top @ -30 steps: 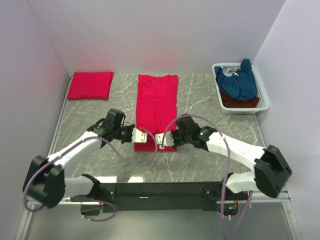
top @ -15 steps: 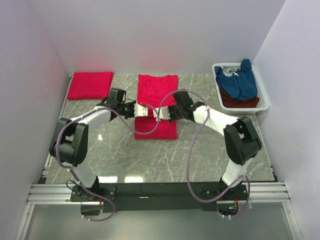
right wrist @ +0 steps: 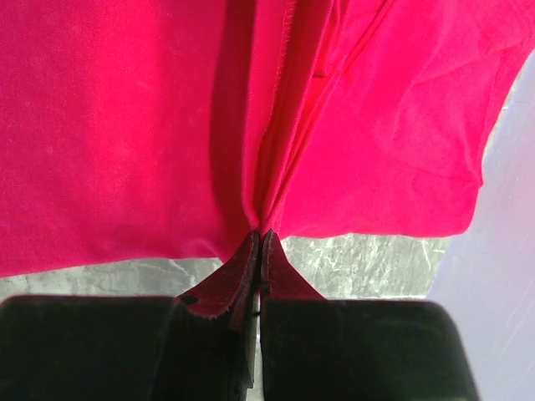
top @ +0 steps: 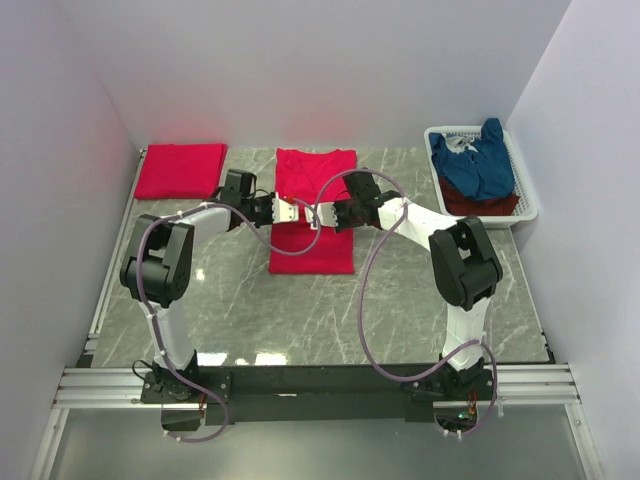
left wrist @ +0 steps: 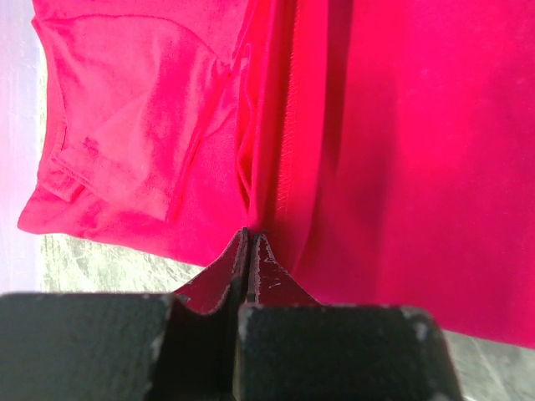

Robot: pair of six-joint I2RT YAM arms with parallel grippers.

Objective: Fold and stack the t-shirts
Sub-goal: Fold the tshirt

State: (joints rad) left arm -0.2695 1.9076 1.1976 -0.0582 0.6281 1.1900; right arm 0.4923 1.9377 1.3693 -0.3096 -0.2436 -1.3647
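A bright red t-shirt (top: 313, 215) lies lengthwise in the middle of the table, its near end folded back over the rest. My left gripper (top: 283, 212) is shut on the left corner of that folded edge, also seen in the left wrist view (left wrist: 251, 236). My right gripper (top: 322, 216) is shut on the right corner, also seen in the right wrist view (right wrist: 261, 234). The shirt fills the left wrist view (left wrist: 393, 125) and the right wrist view (right wrist: 125, 125). A folded bright red t-shirt (top: 180, 170) lies at the back left.
A white basket (top: 525, 195) at the back right holds a navy blue shirt (top: 478, 160) on top of a darker red one (top: 480, 206). White walls enclose the grey marble table (top: 330, 310) on three sides.
Both grippers have carried the shirt's near edge away from the arm bases toward the far end. The cloth on the table is shorter, folded over itself.
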